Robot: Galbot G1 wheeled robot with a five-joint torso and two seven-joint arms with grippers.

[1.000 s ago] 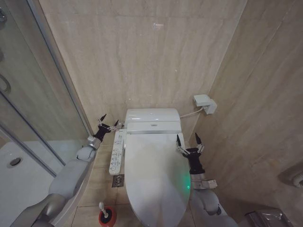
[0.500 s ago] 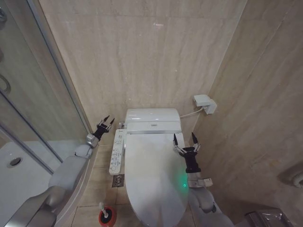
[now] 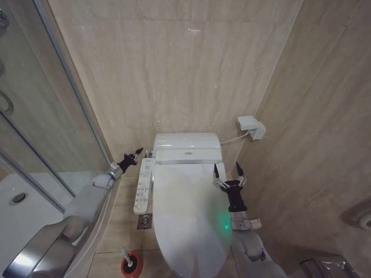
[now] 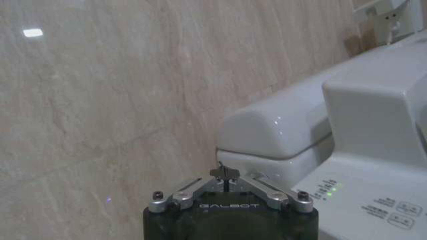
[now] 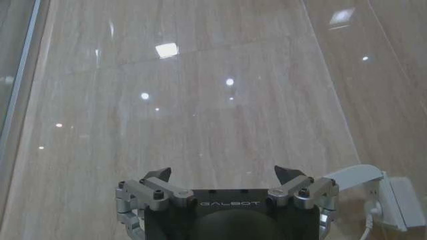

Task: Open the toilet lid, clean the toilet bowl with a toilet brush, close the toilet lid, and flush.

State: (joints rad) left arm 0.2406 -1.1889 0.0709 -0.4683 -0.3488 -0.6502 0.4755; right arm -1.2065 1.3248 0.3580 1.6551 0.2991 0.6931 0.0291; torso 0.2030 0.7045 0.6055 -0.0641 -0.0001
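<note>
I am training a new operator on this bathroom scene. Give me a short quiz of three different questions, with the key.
1. True or false: the glossy white oval plastic toilet lid is closed.
2. Which gripper has its fingers together: A) the left gripper, beside the white control panel, or B) the right gripper, above the lid's right edge?
3. Fill in: the white-handled toilet brush stands in a small round ____ cup on the floor.

Key: 1 true; 2 A, the right gripper is open; 3 red.
</note>
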